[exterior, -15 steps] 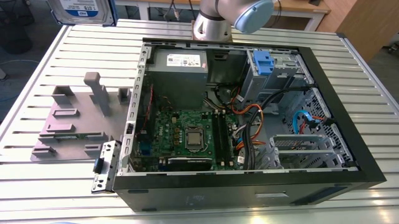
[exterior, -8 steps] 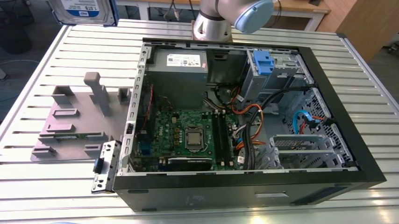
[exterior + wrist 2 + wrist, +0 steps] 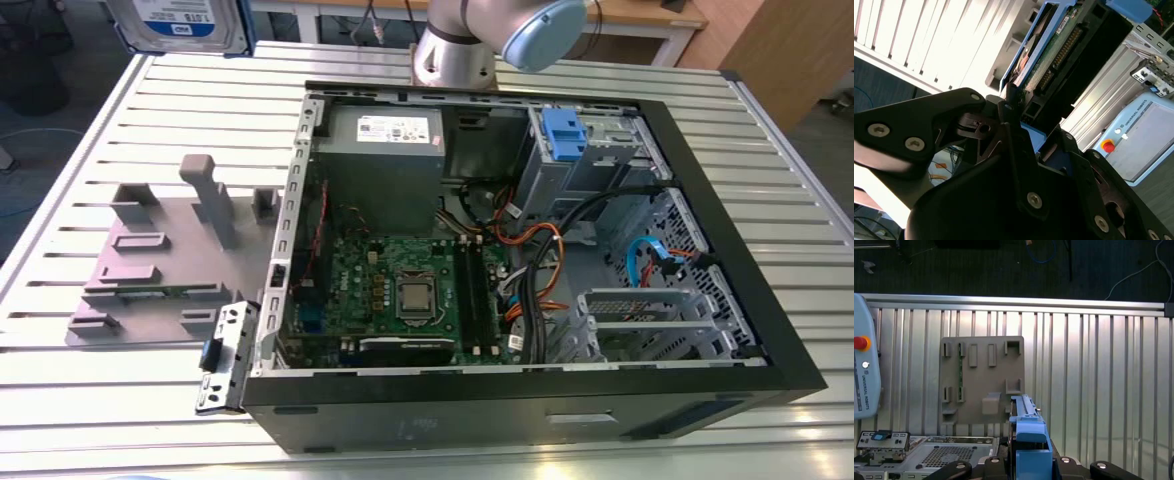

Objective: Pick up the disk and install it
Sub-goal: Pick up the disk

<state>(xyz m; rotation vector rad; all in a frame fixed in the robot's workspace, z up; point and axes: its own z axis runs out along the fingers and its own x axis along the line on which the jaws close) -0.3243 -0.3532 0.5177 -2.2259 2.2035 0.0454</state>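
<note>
The disk (image 3: 180, 25), a silver drive with a blue-and-white label and blue rails, hangs in the air above the table's far corner, at the exterior view's upper left. In the second wrist view my gripper (image 3: 1015, 117) is shut on the disk (image 3: 1054, 47), whose green circuit side and blue rail show between the black fingers (image 3: 979, 127). The first wrist view looks along the disk (image 3: 1027, 437) edge-on, with its blue rail pointing away from the gripper (image 3: 1028, 466) and the table far below.
An open computer case (image 3: 534, 390) lies on the slatted metal table (image 3: 120, 150), with a drive bay and blue latch (image 3: 563, 135) beside the grey power supply (image 3: 387, 135). A grey fixture plate (image 3: 160, 260) (image 3: 981, 380) sits beside the case. A teach pendant (image 3: 864, 375) lies nearby.
</note>
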